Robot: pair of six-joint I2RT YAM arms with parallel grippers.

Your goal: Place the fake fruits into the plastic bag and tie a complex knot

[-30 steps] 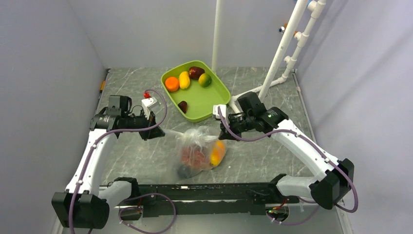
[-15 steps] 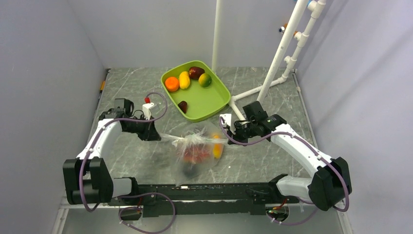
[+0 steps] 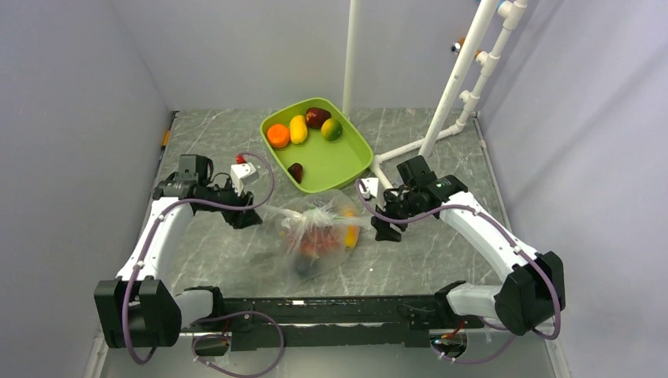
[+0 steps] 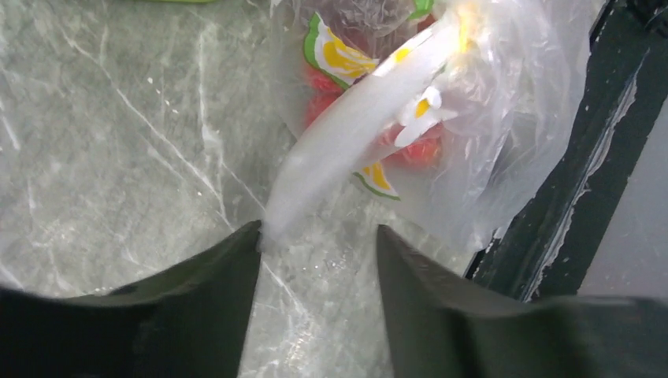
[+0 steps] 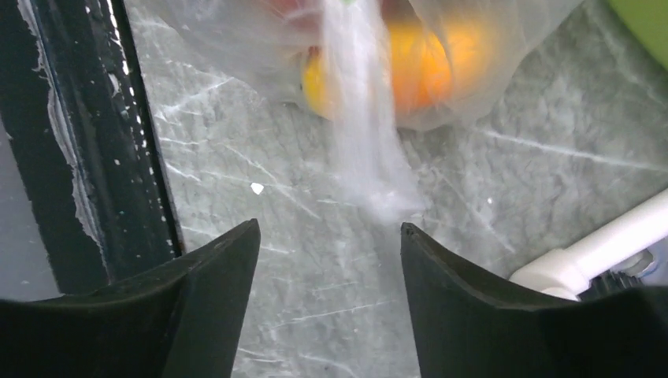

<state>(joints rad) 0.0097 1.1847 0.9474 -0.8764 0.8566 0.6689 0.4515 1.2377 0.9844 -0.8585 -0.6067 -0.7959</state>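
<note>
We see the plastic bag (image 3: 319, 244) on the table (image 3: 441, 260) between both hands, its tails stretched left-right. The left hand (image 4: 319, 236) is part open, tail at one fingertip (image 4: 236, 260), ungripped. The right hand (image 5: 331, 228) is wider, tail just short. Farther back, fake fruits (image 3: 298, 128) sit in the tray (image 3: 339, 161).

L gripper (image 4: 319, 232): you've opened it, was clamped on tail | R gripper (image 5: 329, 228): opened too, backed off from plastic bag (image 3: 319, 236) | bag tails (image 4: 346, 134): no longer stretched taut, both slack, let go
</note>
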